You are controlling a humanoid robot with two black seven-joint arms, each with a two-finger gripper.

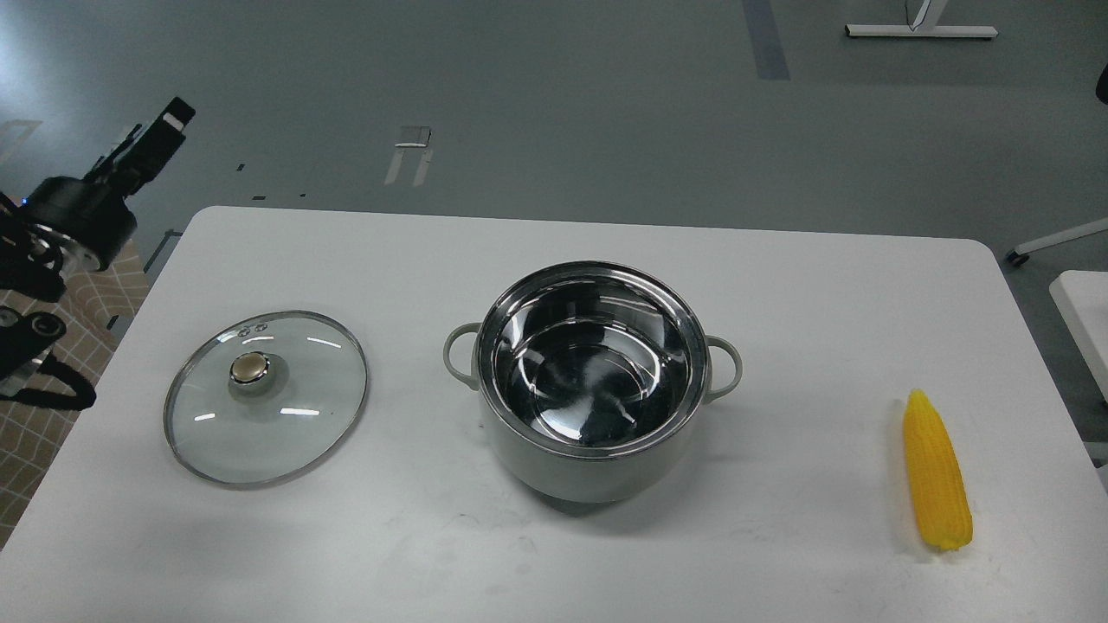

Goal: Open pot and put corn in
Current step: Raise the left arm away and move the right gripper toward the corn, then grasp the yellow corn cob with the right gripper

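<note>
The pale grey-green pot stands open in the middle of the white table. Its shiny steel inside is empty. The clear glass lid with its gold knob lies flat on the table to the pot's left. The yellow corn lies at the table's right side, pointed end away from me. My left gripper is raised off the table's far left corner, well above and left of the lid. It is seen side-on and holds nothing; its fingers cannot be told apart. My right gripper is out of view.
A checked beige cloth hangs off the table's left edge beneath my left arm. A white stand's legs are on the floor at the right. Only a dark sliver shows at the right edge.
</note>
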